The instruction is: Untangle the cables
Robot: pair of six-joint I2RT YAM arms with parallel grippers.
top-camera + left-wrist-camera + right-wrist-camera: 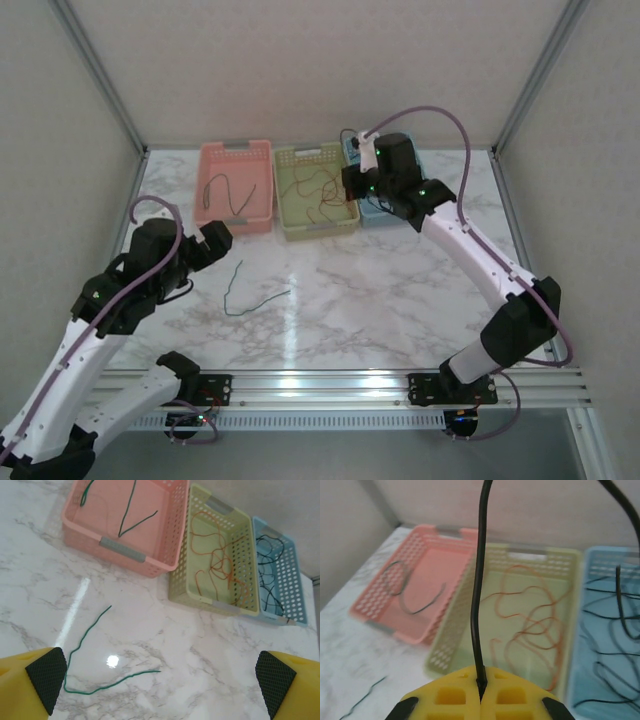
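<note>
**Strand of thin green wire [229, 310] under my left claw [160, 682]**

Released, it lies on the desk's [400, 300] left half, and the strand's long leg points at the far edge. My right claw [481, 692], clenched on thin black wire [476, 605], is well apart above the plastic baskets [312, 152].

No writing, label, brand, number or sign can be read on the pink basket [85, 537], green basket [182, 587], blue basket [292, 587] or marble desk [200, 670].
</note>
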